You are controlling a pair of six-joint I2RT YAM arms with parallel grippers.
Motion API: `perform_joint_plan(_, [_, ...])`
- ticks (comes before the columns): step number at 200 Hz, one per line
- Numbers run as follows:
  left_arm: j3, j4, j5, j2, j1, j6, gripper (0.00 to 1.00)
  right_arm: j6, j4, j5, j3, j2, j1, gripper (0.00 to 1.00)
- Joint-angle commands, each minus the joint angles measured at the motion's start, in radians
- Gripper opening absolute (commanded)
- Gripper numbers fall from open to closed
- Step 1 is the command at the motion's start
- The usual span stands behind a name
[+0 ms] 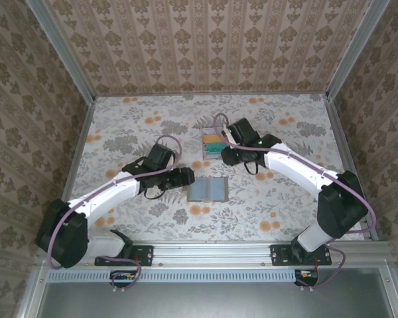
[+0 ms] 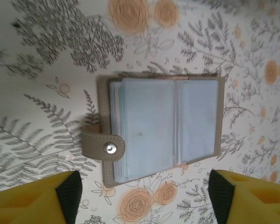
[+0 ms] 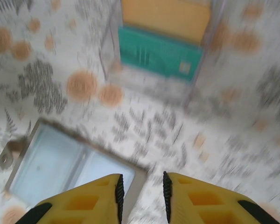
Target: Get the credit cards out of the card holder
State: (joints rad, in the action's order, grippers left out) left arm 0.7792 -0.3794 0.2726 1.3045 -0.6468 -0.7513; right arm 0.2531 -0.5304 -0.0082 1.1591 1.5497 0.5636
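Note:
The card holder (image 1: 207,189) lies open and flat on the table, pale blue-grey slots facing up, its snap strap (image 2: 102,147) on the left side. My left gripper (image 1: 188,177) hovers just left of it; in the left wrist view the card holder (image 2: 163,126) lies ahead of the wide-open gripper (image 2: 144,200), nothing between the fingers. An orange credit card (image 3: 165,16) and a teal one (image 3: 158,53) rest in a small clear box (image 1: 213,144). My right gripper (image 1: 224,158) is between box and card holder (image 3: 70,165), its jaws (image 3: 141,196) slightly apart and empty.
The floral tablecloth (image 1: 285,199) covers the whole table. Metal frame rails (image 1: 86,132) and wallpapered walls close it in on the left, right and back. The clear box stands just behind the card holder.

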Motion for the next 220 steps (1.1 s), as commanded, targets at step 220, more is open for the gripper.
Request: perform_joint_plan(220, [0.097,0.032,0.075,0.310,-0.074,0.046,0.46,0.437,0.169,-0.181,-0.287,0.141,0.084,0.24])
